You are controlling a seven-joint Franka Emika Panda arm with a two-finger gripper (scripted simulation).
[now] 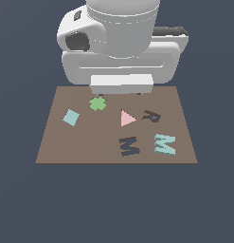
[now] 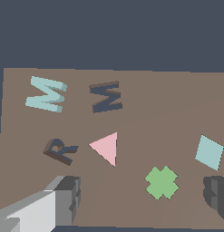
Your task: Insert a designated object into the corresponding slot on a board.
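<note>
Surroundings [image 1: 23, 204]: uniform dark slate-blue field, filling every edge of the exterior view.
Walls, floor: not distinguishable; no seam or horizon.
Furniture, windows: not discernible.
Light: even, soft, diffuse; no strong shadows on the field.

Layout on the board [image 1: 57, 147]: the M block [image 1: 164, 144] lies near the board's right edge in the exterior view, the M-shaped slot [image 1: 129, 146] just beside it toward the left. Behind them sit the R-shaped recess [image 1: 152, 115] and the triangle [image 1: 127, 117]; farther left, the cross [image 1: 97, 103] and the square [image 1: 70, 117].
</note>
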